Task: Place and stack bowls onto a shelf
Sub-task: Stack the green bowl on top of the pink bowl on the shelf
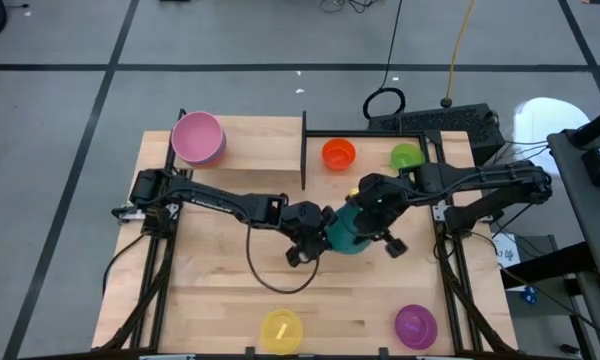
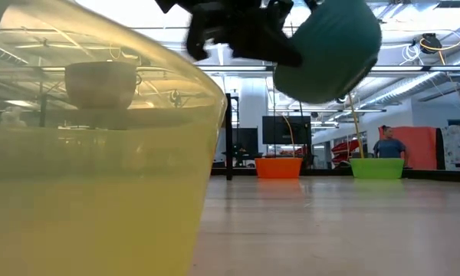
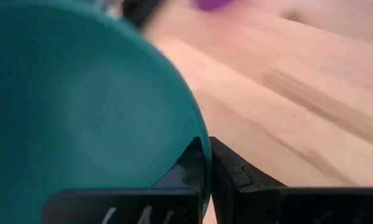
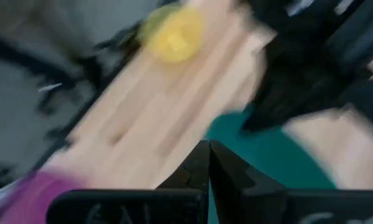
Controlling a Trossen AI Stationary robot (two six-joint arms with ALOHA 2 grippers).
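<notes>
High view: orange bowl (image 1: 338,153) beside green bowl (image 1: 406,156).

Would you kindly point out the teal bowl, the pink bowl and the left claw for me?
teal bowl (image 1: 346,234), high view, on its visible side between both arms.
pink bowl (image 1: 196,135), high view, centre of its inside.
left claw (image 3: 206,163), left wrist view, midway between fingertips pinching the teal rim.

Closed claw (image 4: 209,163) over teal bowl (image 4: 273,162)
</notes>
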